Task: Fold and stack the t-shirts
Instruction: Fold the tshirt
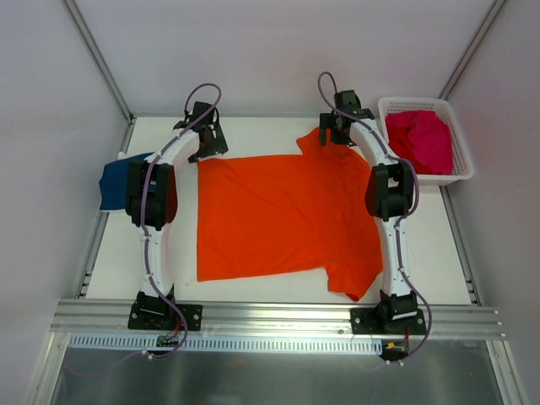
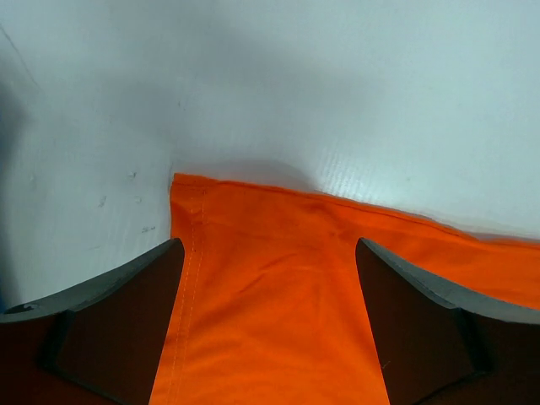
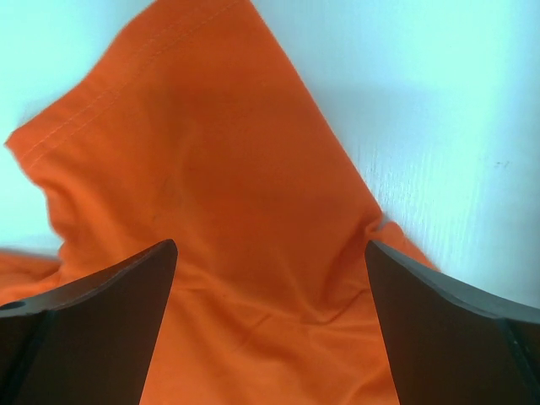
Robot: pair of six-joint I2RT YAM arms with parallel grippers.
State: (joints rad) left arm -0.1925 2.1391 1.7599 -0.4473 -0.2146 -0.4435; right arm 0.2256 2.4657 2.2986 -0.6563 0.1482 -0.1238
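Spreading step: bright orange cloth t-shirt lies open on the white worktop, both hands poised at its far edge.
The left hand hangs wide open over the shirt's far-left hem corner, gripping nothing. The right hand is just as wide over the far sleeve, also empty. The shirt looks laid out but not yet folded, so I judge the first fold is about to begin: each hand must drop, pinch its bit of cloth, and carry it toward the near edge in step with the other. A navy blue shirt lies at the left edge, and magenta-pink shirts sit heaped in the white plastic lattice basket at far right.
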